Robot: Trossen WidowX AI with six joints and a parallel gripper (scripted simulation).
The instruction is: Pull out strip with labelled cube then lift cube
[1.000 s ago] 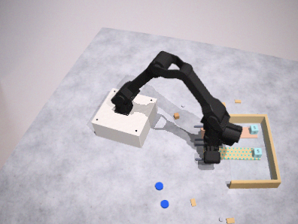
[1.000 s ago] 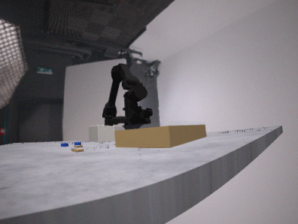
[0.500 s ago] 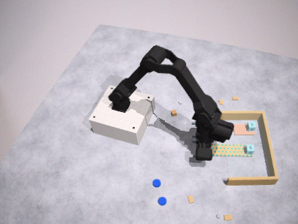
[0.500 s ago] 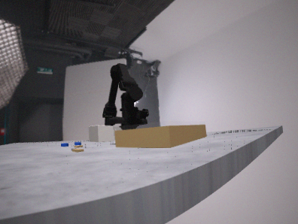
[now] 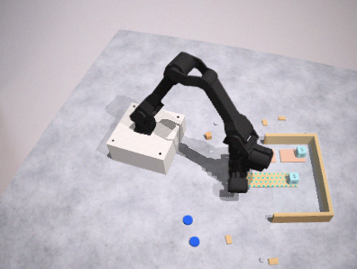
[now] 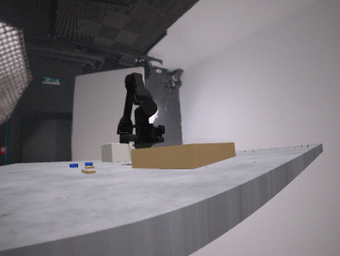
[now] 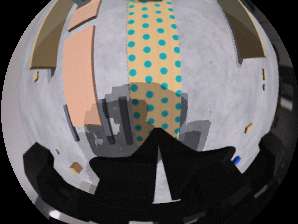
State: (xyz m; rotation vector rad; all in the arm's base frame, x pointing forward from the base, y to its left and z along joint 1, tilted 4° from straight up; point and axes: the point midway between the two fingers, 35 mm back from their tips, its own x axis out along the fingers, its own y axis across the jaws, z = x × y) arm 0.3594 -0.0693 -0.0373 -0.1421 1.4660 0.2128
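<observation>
A yellow strip with teal dots [image 5: 270,180] [image 7: 155,47] lies unbroken as far as it shows. A pale teal cube [image 5: 294,178] with a dark mark sits on its far end. A salmon strip [image 5: 288,156] [image 7: 80,75] lies beside it, with a gap from a second salmon piece [image 7: 84,16]. Another teal marked cube [image 5: 301,151] sits on the salmon strip's far part. Neither mark is readable. My gripper [image 7: 157,131] is shut on the dotted strip's near end and is pulling it out. The arm hides the tips in the top view.
A wooden three-sided wall [image 5: 324,180] [image 6: 172,157] [image 7: 246,30] surrounds the strips' far parts, with its open side toward the arm. Two blue discs [image 5: 187,219] [image 5: 194,241], an orange block [image 5: 208,135] [image 7: 76,167] and several small tan pieces lie outside it.
</observation>
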